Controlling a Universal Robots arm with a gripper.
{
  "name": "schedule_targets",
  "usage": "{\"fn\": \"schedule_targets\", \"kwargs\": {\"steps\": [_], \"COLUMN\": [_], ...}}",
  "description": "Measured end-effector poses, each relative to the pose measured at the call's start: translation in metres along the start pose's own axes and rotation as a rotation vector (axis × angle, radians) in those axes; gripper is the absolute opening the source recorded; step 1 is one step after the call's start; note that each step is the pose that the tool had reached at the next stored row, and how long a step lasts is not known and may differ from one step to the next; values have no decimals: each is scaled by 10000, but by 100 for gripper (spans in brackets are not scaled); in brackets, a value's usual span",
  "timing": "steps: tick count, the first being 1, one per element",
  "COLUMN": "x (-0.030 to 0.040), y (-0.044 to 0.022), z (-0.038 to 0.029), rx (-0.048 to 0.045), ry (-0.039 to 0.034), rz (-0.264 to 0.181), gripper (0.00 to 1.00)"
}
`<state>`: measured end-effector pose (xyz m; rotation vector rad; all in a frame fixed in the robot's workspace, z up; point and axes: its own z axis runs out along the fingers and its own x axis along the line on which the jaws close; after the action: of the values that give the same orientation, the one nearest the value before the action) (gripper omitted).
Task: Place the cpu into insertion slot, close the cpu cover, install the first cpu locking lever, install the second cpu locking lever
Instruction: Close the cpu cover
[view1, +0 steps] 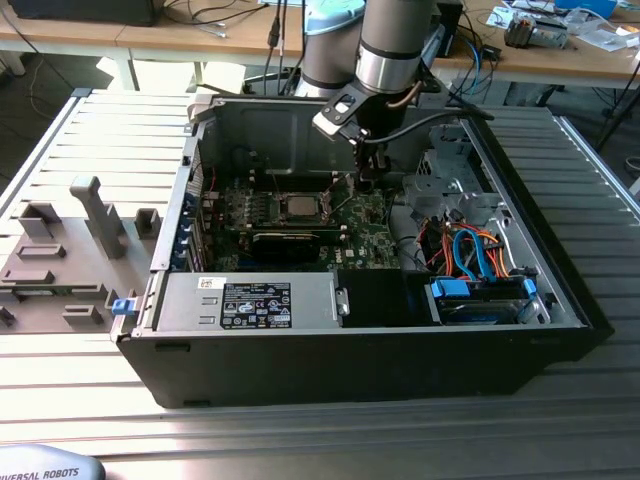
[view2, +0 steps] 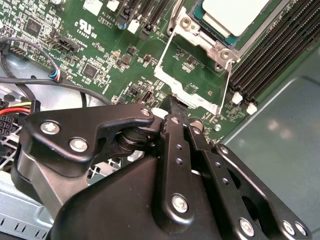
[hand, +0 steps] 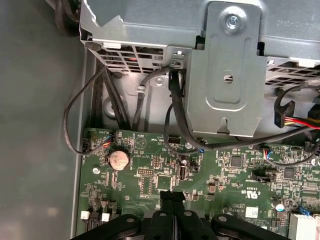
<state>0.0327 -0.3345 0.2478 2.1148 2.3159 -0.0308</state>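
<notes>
Robotics lab: open computer case (view1: 350, 365) on slatted metal table (view1: 300, 440), cluttered workbenches (view1: 90, 38) behind.

Illegibly small print on the power supply label (view1: 256, 305); white lettering on the green motherboard (hand: 150, 172).

Arm (view1: 395, 45) vertical, pincer (hand: 172, 196) pointing down, jaws pressed fully together

An open black computer case (view1: 380, 375) sits mid-frame on a slatted metal bench (view1: 300, 430). Inside lie a green motherboard (view1: 368, 222), a grey power supply (view1: 250, 300) at lower left, and blue and orange cables (view1: 478, 252) at right. Grey fixtures (view1: 95, 215) stand at the frame's left. The first wrist view shows a coin battery (hand: 119, 159) on the board.
</notes>
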Motion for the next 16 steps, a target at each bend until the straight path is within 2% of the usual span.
{"fn": "schedule_targets", "kwargs": {"steps": [16], "x": [5], "y": [-57], "z": [0], "rx": [0], "ry": [0], "rz": [0], "gripper": [11]}}
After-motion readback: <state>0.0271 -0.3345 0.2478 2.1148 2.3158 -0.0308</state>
